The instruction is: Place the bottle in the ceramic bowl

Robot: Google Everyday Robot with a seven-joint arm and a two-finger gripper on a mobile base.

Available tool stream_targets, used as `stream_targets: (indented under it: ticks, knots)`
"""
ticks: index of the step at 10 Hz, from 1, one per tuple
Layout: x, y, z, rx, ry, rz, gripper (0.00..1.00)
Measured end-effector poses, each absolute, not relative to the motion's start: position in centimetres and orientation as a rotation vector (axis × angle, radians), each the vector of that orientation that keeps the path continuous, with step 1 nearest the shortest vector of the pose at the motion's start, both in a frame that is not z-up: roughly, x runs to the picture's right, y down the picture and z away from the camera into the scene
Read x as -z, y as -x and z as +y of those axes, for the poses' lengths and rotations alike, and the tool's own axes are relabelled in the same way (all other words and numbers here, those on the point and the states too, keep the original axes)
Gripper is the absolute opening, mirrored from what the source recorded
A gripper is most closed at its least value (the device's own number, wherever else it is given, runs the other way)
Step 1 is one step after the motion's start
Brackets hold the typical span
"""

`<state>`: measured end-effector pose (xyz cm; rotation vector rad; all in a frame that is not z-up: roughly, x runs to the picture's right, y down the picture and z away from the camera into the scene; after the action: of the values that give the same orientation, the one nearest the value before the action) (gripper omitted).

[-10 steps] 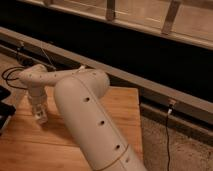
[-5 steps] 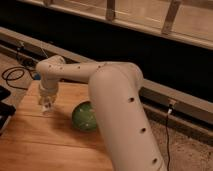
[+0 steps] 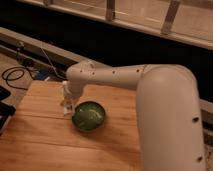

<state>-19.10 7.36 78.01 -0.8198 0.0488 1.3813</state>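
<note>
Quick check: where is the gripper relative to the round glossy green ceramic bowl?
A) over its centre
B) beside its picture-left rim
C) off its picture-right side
B: the gripper hangs beside the picture-left rim of the green ceramic bowl, over the wooden table.

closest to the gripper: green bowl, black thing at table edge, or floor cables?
The green ceramic bowl. The gripper hangs right beside its rim, over the wooden table; the black object and the cables lie well farther off.
</note>
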Motion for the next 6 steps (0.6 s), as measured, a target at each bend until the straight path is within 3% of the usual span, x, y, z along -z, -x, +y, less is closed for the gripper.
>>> stream_targets:
  ticks: [6]
  knots:
    - [-77.78, 18.29, 7.42, -1.39, 0.812, 0.052, 0.0]
